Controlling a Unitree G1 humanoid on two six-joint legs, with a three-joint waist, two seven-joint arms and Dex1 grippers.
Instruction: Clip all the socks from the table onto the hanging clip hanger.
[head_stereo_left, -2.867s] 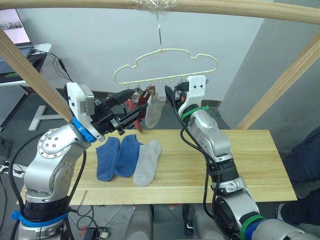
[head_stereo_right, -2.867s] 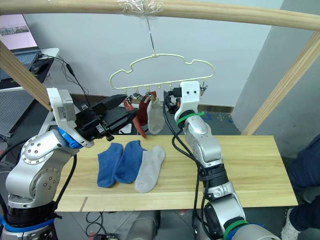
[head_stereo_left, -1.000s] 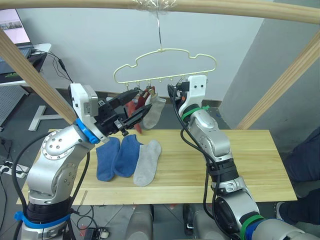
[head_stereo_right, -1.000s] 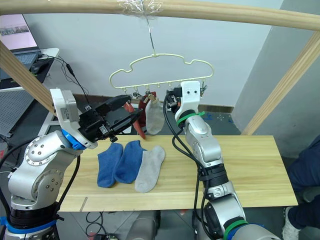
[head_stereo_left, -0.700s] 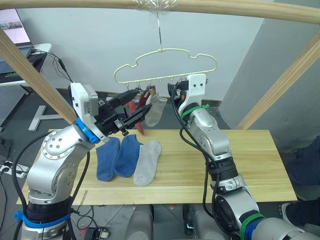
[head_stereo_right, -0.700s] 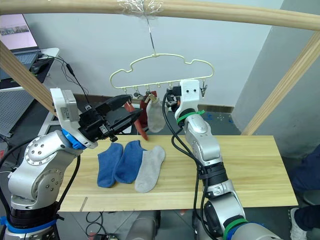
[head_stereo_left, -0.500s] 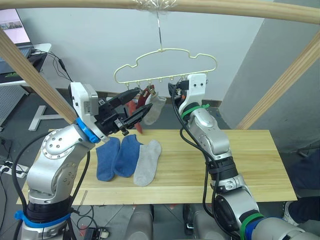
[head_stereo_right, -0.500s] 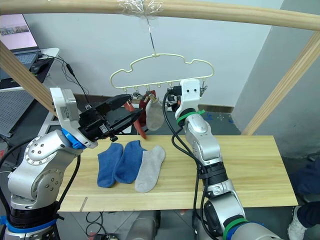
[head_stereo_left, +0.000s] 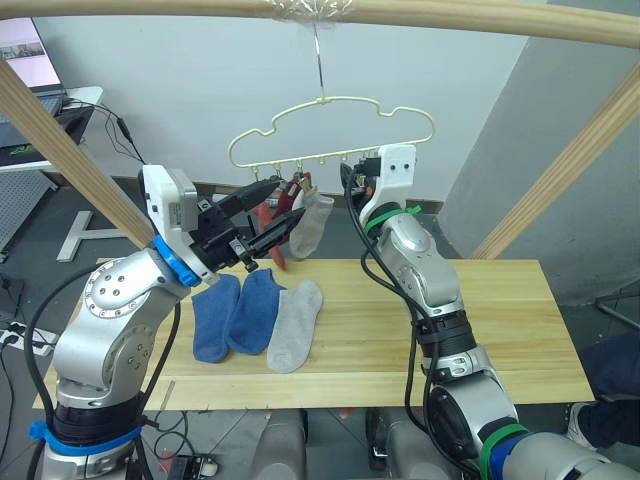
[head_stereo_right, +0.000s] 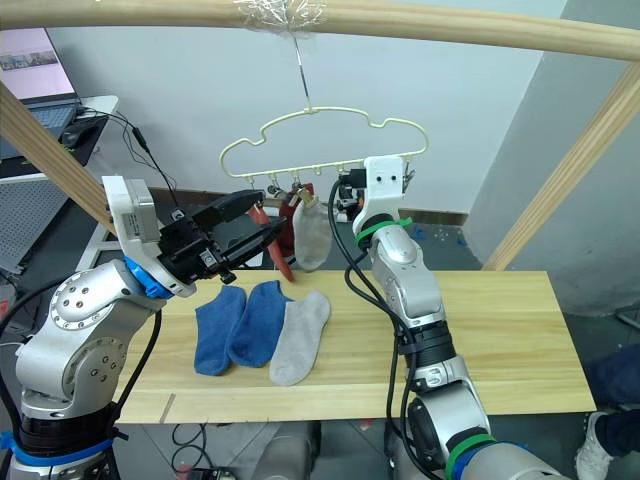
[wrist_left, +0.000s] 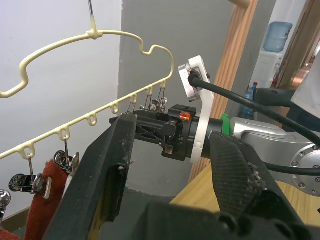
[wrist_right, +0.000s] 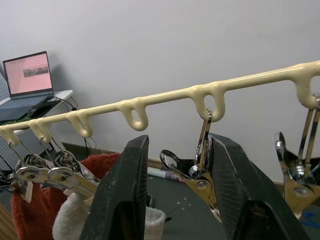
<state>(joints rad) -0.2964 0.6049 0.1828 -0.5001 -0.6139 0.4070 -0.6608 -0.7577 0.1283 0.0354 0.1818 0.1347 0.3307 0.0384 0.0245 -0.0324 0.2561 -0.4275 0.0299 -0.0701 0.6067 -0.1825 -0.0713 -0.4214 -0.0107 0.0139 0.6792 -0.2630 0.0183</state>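
Three soft knit ankle socks left on the long light-wood plank desk (head_stereo_left: 500, 330): two blue socks (head_stereo_left: 237, 313) overlapping side by side, a light grey sock (head_stereo_left: 295, 324) tucked against them, all toward the left half, nearer the back edge than the front. Light, limp, floppy stuff by the look of it — nothing fragile, no slip, but bound to droop and fold once lifted. Best taken at the open cuff, pinching both layers together, so the edge can go straight into a clip.

Up above, the thin pale-yellow cloud-outline wire hanger (head_stereo_left: 330, 105) dangling by its metal hook from the round wooden frame pole (head_stereo_left: 400, 15). Already clipped at the left end of the row: rust-red socks (wrist_right: 35, 205) and a second light grey sock (head_stereo_left: 310, 220) next to them. Small grey metal clips (wrist_right: 197, 175) further right hanging bare.

Left claw (head_stereo_left: 270, 215) raised off the desk, forearm reaching up and across toward the clipped socks, black fingers (wrist_left: 107, 170) about half open, holding nothing. Right claw (wrist_right: 177, 185) lifted high, wrist cocked up under the hanger bar, fingers apart and straddling one bare clip without pressing it yet, by the look of it.
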